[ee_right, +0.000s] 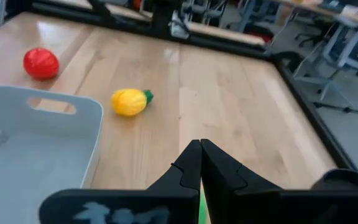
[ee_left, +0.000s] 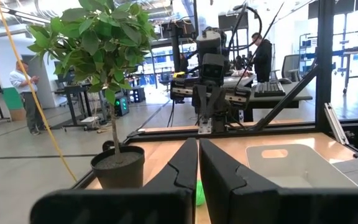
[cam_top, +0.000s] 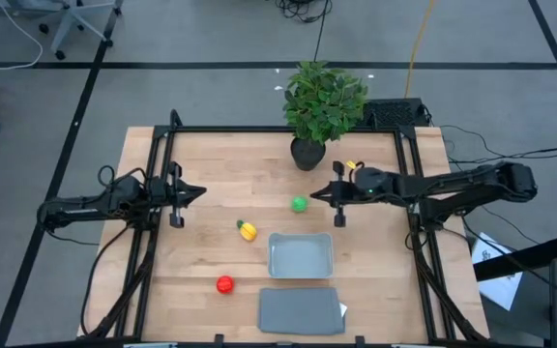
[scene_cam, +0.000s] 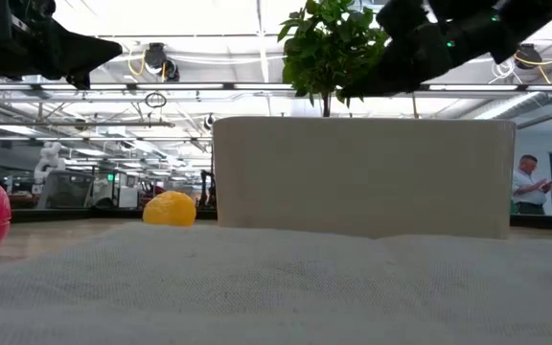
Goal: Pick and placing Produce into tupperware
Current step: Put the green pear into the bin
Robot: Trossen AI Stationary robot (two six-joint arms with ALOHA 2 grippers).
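Observation:
The round green fruit (cam_top: 300, 204) rests on the table near the middle, just ahead of my right gripper (cam_top: 317, 193), which is shut and raised above the table. In the right wrist view only a green sliver (ee_right: 201, 210) shows below the shut fingertips (ee_right: 201, 163). The yellow fruit with a green tip (cam_top: 248, 230) (ee_right: 129, 102) lies left of the tupperware (cam_top: 301, 255) (ee_right: 36, 143). The red fruit (cam_top: 224, 284) (ee_right: 41, 63) lies nearer the front edge. My left gripper (cam_top: 196, 193) (ee_left: 199, 168) is shut and waits at the table's left.
A leafy potted plant (cam_top: 322, 101) stands at the far edge, behind the right gripper. A flat grey cloth (cam_top: 301, 310) lies in front of the tupperware at the near edge. Black frame rails (cam_top: 153, 222) run along both sides. People stand in the room beyond.

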